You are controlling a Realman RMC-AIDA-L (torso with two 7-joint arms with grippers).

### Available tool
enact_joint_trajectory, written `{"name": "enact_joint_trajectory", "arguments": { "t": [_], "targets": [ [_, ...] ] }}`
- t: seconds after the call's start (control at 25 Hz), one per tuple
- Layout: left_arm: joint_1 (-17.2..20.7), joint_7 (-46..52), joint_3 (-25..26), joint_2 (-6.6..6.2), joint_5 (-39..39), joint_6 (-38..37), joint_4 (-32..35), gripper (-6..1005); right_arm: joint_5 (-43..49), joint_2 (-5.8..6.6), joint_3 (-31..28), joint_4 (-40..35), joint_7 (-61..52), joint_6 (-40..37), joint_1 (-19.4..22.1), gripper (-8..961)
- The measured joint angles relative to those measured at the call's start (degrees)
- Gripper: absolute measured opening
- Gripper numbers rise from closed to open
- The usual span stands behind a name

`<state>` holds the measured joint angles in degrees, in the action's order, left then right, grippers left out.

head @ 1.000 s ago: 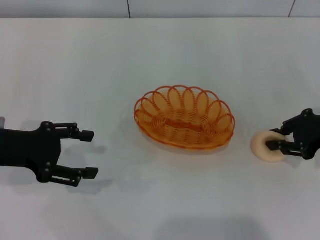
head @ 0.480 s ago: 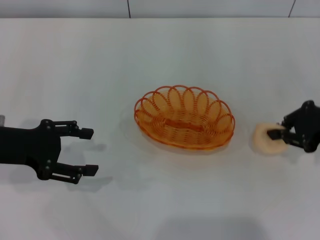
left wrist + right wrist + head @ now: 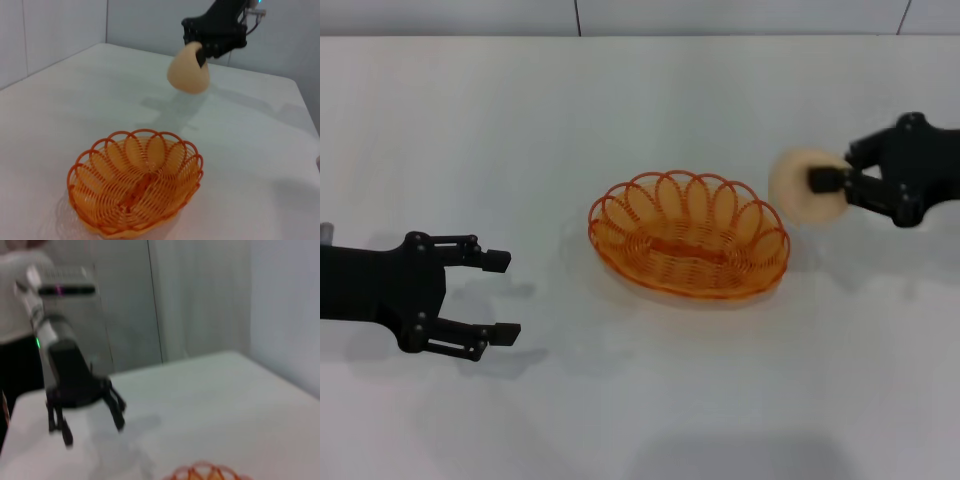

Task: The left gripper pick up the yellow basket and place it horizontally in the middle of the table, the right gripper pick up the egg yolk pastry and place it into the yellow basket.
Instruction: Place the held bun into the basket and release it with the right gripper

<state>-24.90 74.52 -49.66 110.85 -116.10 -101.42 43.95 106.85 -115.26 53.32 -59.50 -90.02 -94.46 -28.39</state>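
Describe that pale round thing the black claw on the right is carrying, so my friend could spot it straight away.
Start at the orange yellow basket in the middle of the white table. Just past its right end, the right gripper holds the egg yolk pastry in the air. It is the only cream-coloured, smooth, bun-like thing; everything nearby is black metal or orange wire.

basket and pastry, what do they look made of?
Basket: looks like translucent orange plastic or coated wire, woven in open loops with a glossy sheen; can't tell which. Pastry, held above the table in the right gripper: matte pale cream, smooth and rounded, like baked dough; could be a foam or plastic replica.
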Motion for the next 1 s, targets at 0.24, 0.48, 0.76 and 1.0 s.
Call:
{"name": "enact_joint_trajectory", "arguments": {
  "t": [0.24,0.48,0.76,1.0],
  "targets": [
    [-0.41,0.00,0.00,0.00,-0.11,0.00,0.07,861,-7.04,-0.31,8.93,2.17,0.14,7.71,-0.71,46],
    [-0.39,-0.41,0.00,0.03,-0.16,0.10,-0.03,860,-12.26,-0.46,20.81,4.08,0.99,21.80,-1.45,42],
    [-0.43,-0.50,-0.25,0.11,-0.19,0.67,-0.16,860,-15.57,-0.64,27.24,6.86,2.68,27.75,-2.98,41],
    [-0.34,-0.52,-0.35,0.21,-0.23,0.73,-0.23,860,-18.80,-0.74,28.26,8.93,6.19,28.34,-2.79,83]
  ]
}}
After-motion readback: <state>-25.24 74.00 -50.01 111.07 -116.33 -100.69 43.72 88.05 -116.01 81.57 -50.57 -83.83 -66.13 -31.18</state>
